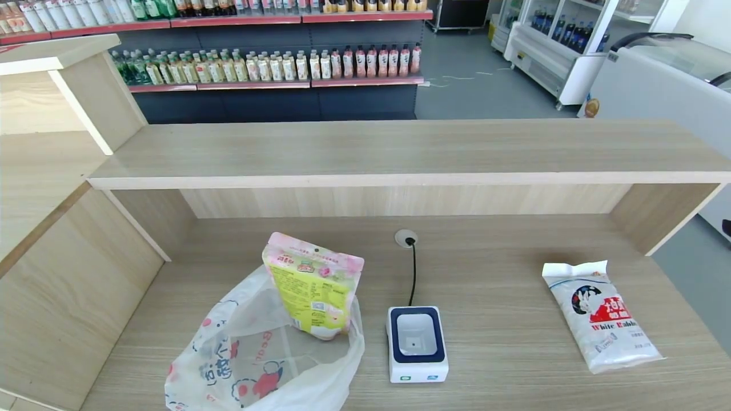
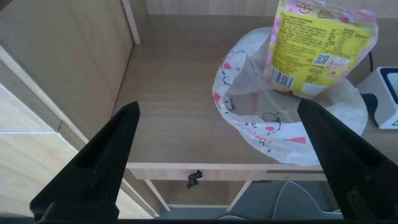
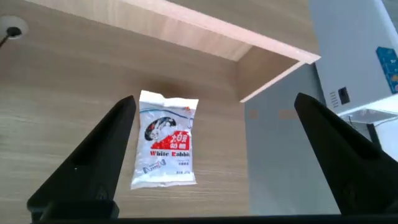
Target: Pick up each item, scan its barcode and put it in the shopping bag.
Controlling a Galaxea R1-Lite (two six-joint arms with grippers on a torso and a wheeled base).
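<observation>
Counter (image 1: pixel 514 319), light wood, with a raised ledge (image 1: pixel 400 151) along its back.

Shopping bag (image 1: pixel 251 365): white plastic with cartoon print, lying open on the robot's left part of the counter, near the front edge. A green and pink snack pouch (image 1: pixel 314 285) stands in its mouth, leaning slightly, barcode side facing the robot.

Barcode scanner (image 1: pixel 417 342): white body with a blue frame, window up, just to the right of the shopping bag at mid-counter. Its black cable (image 1: pixel 413 274) runs back to a grommet (image 1: pixel 406 237) in the counter.

White candy packet (image 1: pixel 605 317): lies flat on the right part of the counter, well apart from the barcode scanner.

Left gripper (image 2: pixel 217 106): fingers (image 2: pixel 106 168) spread wide and holding nothing, above the counter's front edge beside the shopping bag.

Right gripper (image 3: pixel 214 98): fingers (image 3: pixel 93 168) spread wide and holding nothing, away from the white candy packet, not touching it.

Background: store shelves of bottled drinks (image 1: pixel 268 65).
</observation>
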